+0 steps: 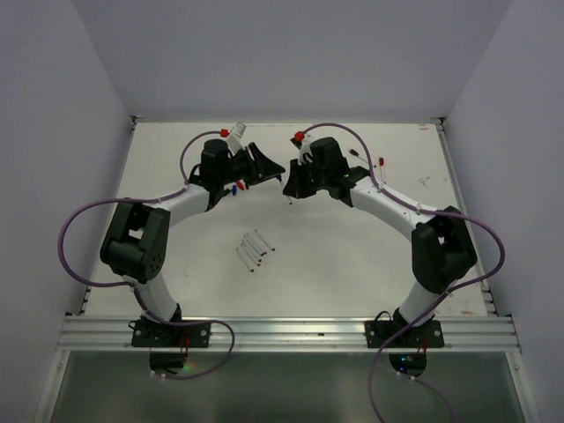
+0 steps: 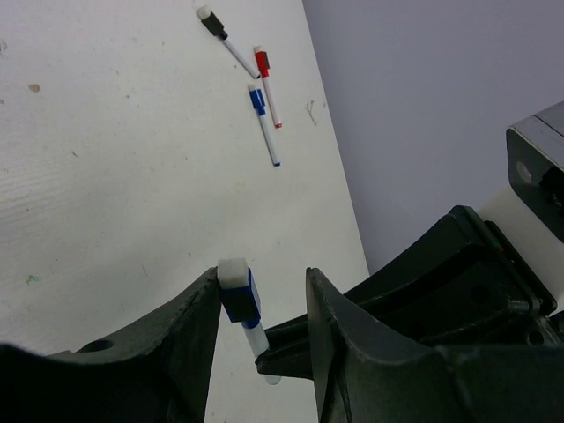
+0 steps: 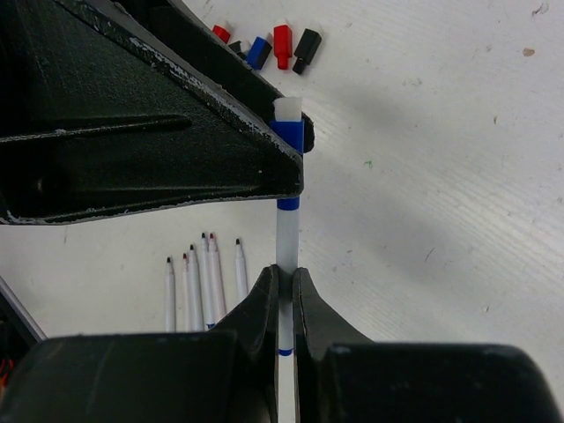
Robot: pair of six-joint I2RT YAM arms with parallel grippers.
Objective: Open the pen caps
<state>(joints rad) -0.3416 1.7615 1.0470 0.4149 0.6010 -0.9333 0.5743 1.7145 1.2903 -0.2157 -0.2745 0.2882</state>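
White bench (image 1: pixel 335 264) between bare pale walls: you have five or so bare pens (image 3: pixel 240 273) lying mid-bench, with their loose caps (image 3: pixel 282 44) a little nearer the far edge. Your right fingers (image 3: pixel 267 300) pinch the blue pen (image 3: pixel 285 233) by its barrel. Your left fingers (image 2: pixel 204 317) stand spread around its cap (image 2: pixel 240 295) (only one touching). Three capped pens (image 2: pixel 264 70) wait toward the far right corner.

Both arms reach forward from bases, elbows bowed outward, forearms angled inward, wrists close together, end effectors facing each other. Left arm (image 1: pixel 145 242): left end effector (image 2: pixel 263 282) with fingers apart, one finger (image 2: pixel 198 308) touching blue pen cap (image 2: pixel 240 295), gap at other finger. Right arm (image 1: pixel 441 251): right end effector (image 3: pixel 284 282) clamped tight on blue pen (image 3: pixel 285 233), mid-barrel.
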